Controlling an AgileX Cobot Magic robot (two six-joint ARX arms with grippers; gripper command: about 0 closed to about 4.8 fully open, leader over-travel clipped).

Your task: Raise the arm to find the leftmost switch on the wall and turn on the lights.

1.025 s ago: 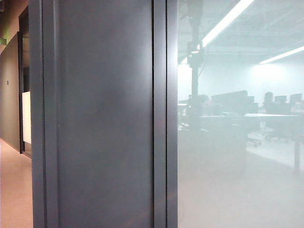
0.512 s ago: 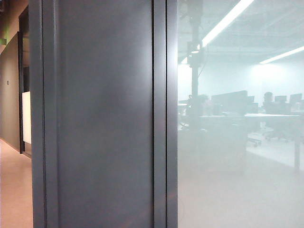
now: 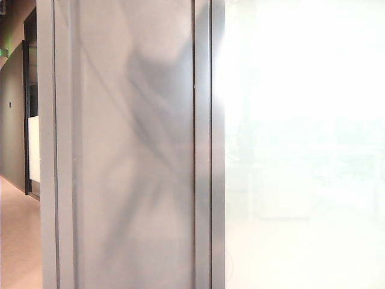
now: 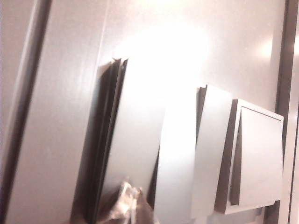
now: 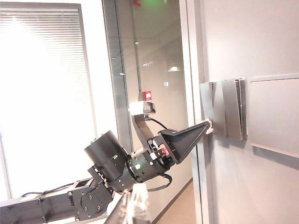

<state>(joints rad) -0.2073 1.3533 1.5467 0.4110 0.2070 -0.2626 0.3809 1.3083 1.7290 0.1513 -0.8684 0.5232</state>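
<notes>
Where left gripper (image 5: pixel 208 126) meets switch (image 5: pixel 219 108): edge contact.

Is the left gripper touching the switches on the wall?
Yes, in the right wrist view the left gripper tip presses against the wall switches.

The left gripper (image 5: pixel 209 125) touches the outermost rocker of the switch row (image 5: pixel 224 108) on the wall panel (image 3: pixel 135 180); a frosted pane (image 3: pixel 301 150) stands right of that panel.

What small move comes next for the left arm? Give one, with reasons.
Probably draw the left gripper back off the switch: its shut fingers touch the switch's outer edge, and the wall and glass look brightly lit, so the lights seem on. The right gripper, clear of the wall, can wait.
</notes>
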